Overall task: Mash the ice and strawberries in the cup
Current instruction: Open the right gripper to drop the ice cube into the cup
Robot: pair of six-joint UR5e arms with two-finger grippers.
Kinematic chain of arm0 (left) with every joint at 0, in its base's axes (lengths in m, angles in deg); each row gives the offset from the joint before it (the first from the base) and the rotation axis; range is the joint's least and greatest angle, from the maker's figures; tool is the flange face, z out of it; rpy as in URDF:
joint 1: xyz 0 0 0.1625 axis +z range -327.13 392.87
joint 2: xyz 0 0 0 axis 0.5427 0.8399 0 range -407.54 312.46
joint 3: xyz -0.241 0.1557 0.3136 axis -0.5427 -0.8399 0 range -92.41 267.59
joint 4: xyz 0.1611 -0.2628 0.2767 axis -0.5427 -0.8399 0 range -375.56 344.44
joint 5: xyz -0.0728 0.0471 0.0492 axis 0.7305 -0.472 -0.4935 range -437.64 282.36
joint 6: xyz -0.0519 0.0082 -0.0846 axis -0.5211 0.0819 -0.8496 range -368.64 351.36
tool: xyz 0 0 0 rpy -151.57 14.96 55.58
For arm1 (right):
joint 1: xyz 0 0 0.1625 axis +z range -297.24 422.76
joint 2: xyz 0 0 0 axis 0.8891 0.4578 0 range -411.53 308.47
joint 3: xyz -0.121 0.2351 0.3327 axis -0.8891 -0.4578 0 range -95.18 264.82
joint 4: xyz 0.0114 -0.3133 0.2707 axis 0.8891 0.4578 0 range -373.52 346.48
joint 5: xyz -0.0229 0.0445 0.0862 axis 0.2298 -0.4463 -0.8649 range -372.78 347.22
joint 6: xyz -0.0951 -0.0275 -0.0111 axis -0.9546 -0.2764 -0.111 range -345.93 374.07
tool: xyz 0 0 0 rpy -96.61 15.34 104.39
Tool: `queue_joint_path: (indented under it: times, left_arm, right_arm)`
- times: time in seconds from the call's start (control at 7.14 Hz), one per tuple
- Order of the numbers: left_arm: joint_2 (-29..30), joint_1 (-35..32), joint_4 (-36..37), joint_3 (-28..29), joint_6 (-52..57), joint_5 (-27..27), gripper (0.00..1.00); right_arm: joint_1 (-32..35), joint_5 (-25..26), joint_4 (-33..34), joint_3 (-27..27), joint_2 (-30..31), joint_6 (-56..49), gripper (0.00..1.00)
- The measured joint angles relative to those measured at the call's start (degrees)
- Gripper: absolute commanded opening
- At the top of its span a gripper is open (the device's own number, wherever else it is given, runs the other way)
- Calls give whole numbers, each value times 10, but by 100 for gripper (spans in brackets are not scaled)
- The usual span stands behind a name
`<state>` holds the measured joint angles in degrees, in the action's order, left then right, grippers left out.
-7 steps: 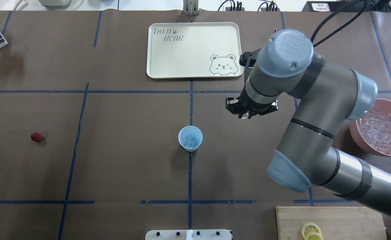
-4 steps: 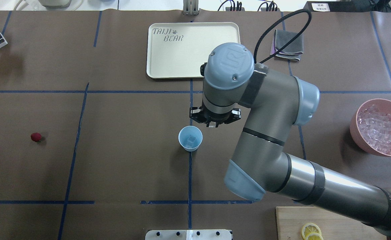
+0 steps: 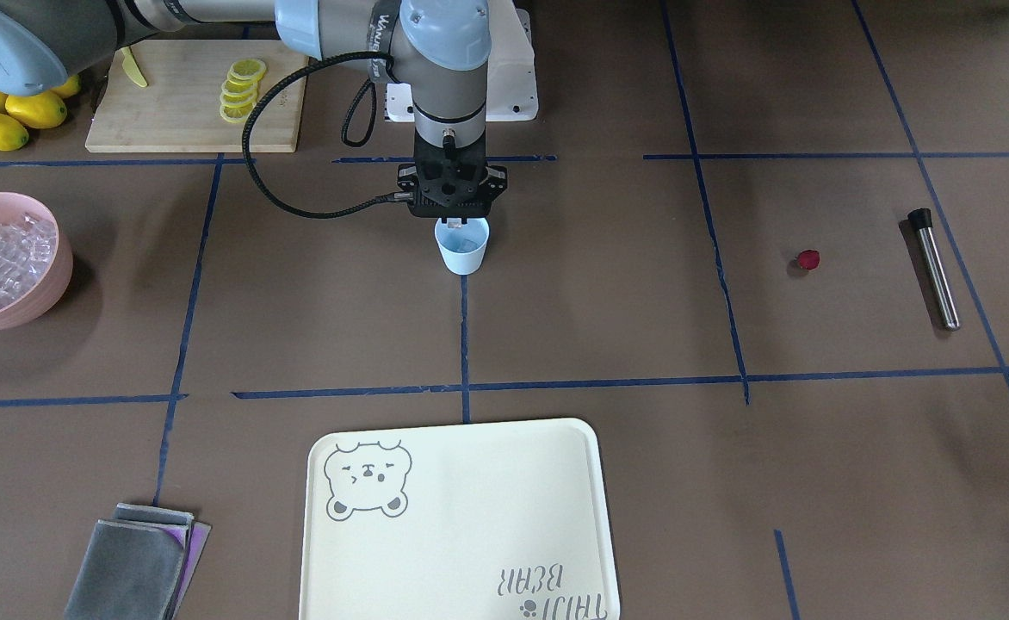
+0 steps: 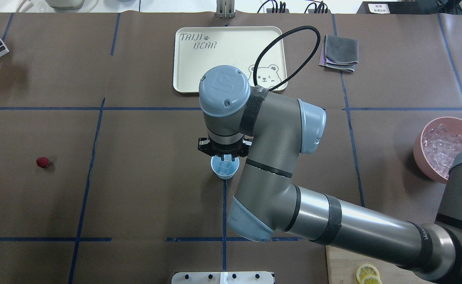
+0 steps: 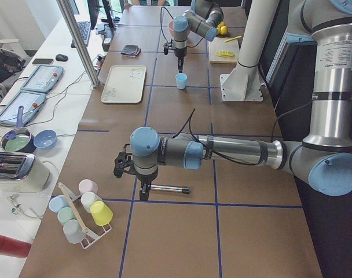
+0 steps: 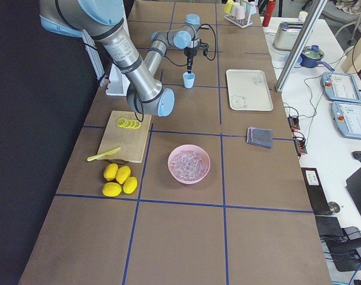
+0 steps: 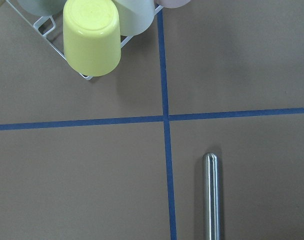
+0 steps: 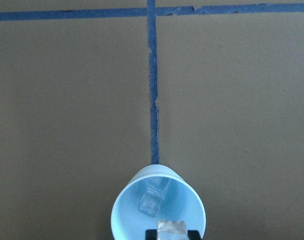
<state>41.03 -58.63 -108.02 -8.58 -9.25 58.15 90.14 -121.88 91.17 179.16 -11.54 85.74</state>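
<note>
The pale blue cup (image 4: 224, 171) stands at the table's middle, with ice (image 8: 153, 197) lying in it. My right gripper (image 4: 226, 158) hangs just above the cup's rim (image 3: 462, 250), shut on a clear ice cube (image 8: 171, 226). More ice (image 4: 438, 148) fills the pink bowl (image 4: 418, 154) at the right. One dark red strawberry (image 4: 42, 162) lies alone far to the left. My left gripper (image 5: 119, 169) shows only in the exterior left view, above a steel rod (image 7: 211, 195); I cannot tell whether it is open or shut.
A cream bear tray (image 4: 199, 59) lies beyond the cup and a folded grey cloth (image 4: 339, 53) beside it. A cutting board (image 3: 186, 103) with lemon slices and whole lemons (image 3: 5, 112) sit near the robot's base. A rack with a yellow cup (image 7: 91, 37) stands by the rod.
My right arm has swung left from near the pink bowl to directly over the cup, carrying the ice cube. The strawberry and cup have not moved.
</note>
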Motion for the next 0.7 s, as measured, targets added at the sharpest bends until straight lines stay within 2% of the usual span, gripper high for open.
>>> queue_joint_path:
  times: [0.14,0.28,0.42,0.56,0.7]
  left_arm:
    - [0,0,0,0,0,0,100]
    - [0,0,0,0,0,0,100]
    - [1,0,0,0,0,0,100]
    - [1,0,0,-1,0,0,100]
    - [1,0,0,-2,0,0,100]
  right_arm:
    - [-3,0,0,-2,-1,1,25]
    - [-4,1,0,-3,-2,1,60]
    - [-4,1,0,-3,-2,1,88]
    - [-4,0,0,-4,-1,1,95]
    - [-4,0,0,-4,0,1,98]
